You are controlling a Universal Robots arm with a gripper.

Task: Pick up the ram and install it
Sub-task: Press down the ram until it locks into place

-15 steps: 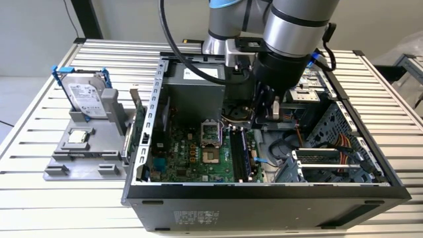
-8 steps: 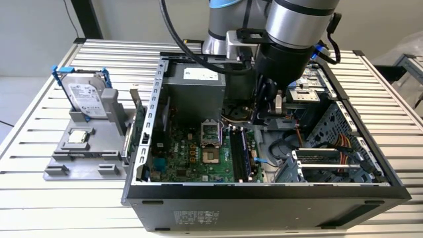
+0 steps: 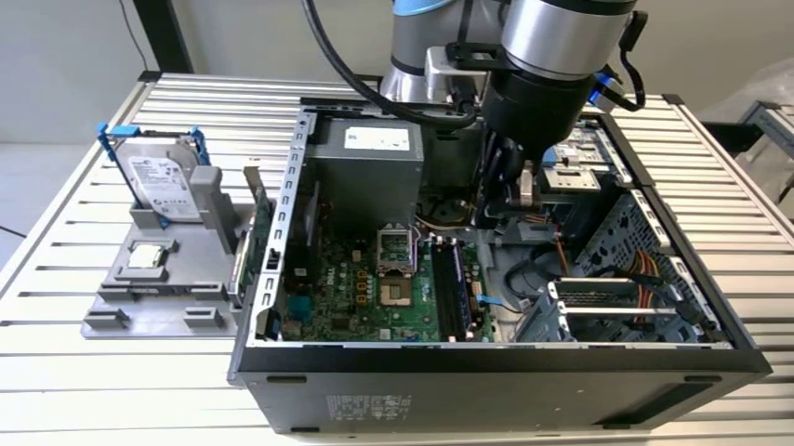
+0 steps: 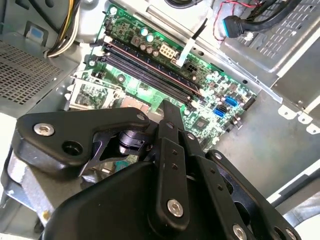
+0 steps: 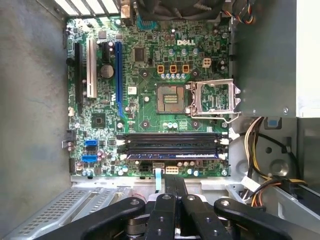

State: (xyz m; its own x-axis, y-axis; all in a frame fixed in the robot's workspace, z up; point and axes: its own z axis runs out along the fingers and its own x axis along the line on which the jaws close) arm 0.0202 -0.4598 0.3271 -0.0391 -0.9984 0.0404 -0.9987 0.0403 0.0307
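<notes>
The ram (image 5: 172,155) is a long dark stick standing on edge in the memory slot nearest the motherboard's edge. Its thin top edge also shows in the second wrist view (image 4: 152,69) and the exterior view (image 3: 451,279). My gripper (image 5: 175,178) hangs above the case beside the slots, clear of the stick. Its two black fingers are pressed together with nothing between them. The closed tip (image 4: 167,106) points toward the board, and in the exterior view the gripper (image 3: 488,221) sits under the arm, just to the exterior view's right of the slots.
The open computer case (image 3: 267,353) holds the motherboard (image 5: 150,95), an open processor socket (image 5: 212,97), a power supply (image 3: 366,163) and loose cables (image 5: 260,185). On the exterior view's left, a grey fixture (image 3: 125,316) carries a hard drive in a blue frame (image 3: 167,186) and a small silver chip (image 3: 149,255).
</notes>
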